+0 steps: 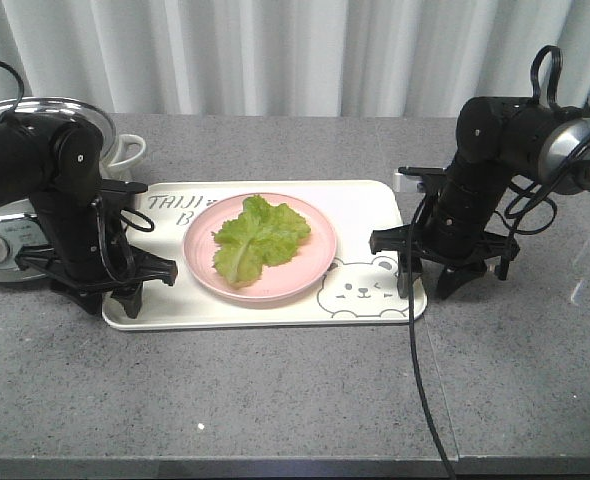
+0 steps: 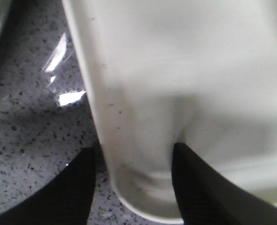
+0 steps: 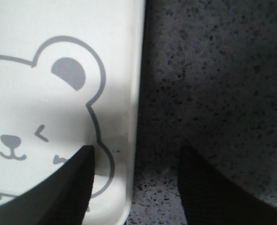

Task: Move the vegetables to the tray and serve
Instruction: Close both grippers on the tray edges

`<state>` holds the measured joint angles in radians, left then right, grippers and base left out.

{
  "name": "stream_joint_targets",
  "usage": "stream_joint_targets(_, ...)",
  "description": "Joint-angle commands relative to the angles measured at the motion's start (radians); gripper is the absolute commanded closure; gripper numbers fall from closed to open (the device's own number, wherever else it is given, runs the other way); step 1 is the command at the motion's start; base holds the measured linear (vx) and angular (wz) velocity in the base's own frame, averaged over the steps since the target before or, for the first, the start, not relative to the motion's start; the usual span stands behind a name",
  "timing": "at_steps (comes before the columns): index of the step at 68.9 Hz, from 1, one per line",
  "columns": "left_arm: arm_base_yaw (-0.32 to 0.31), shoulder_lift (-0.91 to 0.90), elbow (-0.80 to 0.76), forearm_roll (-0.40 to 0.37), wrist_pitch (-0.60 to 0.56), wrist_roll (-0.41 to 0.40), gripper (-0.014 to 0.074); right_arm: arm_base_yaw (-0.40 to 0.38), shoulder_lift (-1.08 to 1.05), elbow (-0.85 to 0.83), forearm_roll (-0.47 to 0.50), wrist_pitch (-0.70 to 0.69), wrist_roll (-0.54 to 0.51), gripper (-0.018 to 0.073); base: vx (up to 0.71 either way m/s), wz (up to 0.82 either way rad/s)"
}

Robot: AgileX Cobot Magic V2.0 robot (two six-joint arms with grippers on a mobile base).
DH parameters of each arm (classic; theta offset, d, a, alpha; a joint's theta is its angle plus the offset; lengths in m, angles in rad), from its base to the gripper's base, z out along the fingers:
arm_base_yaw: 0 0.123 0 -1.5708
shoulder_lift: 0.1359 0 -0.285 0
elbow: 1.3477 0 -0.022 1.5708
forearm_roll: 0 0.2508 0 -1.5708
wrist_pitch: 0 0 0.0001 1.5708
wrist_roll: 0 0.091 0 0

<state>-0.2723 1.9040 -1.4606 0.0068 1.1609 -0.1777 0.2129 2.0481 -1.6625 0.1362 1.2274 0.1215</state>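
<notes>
The vegetables, one ruffled green lettuce leaf, lie on a round pink plate in the middle of the cream tray. My left gripper is low at the tray's front left corner and open. In the left wrist view its jaws straddle the tray rim, one finger over the table and one over the tray floor, as the left gripper stands apart from it. My right gripper is open at the right edge. There the right gripper straddles the tray rim beside the bear print.
A pot with a glass lid and a white handled cup stand at the back left, behind my left arm. A black cable trails from the right arm toward the table's front edge. White curtains close off the back.
</notes>
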Motion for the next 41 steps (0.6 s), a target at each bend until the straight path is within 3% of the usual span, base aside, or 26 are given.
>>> stream_joint_targets(1, 0.001, -0.028, 0.018, -0.007, 0.003, 0.001, 0.0277, -0.003, -0.049, -0.023, -0.002, -0.008, -0.01, 0.0165, 0.0, 0.0)
stream_joint_targets(9, 0.001, -0.028, 0.025, -0.007, 0.001, 0.027, 0.0374, -0.003, -0.049, -0.023, -0.003, -0.009, -0.013, 0.0225, 0.0, 0.0)
stream_joint_targets(22, 0.001, -0.028, 0.024, -0.013, -0.012, 0.043, 0.0603, -0.003, -0.049, -0.023, -0.003, -0.01, -0.042, 0.044, 0.0, 0.0)
stream_joint_targets(31, 0.001, -0.028, 0.024, -0.038, -0.028, 0.05, 0.0605, -0.003, -0.049, -0.023, -0.003, -0.011, -0.044, 0.0574, 0.0, 0.0)
stream_joint_targets(41, 0.0, -0.028, 0.022, -0.109, -0.044, 0.102, 0.0605, -0.003, -0.049, -0.023, -0.003, -0.014, -0.055, 0.0568, 0.0, 0.0)
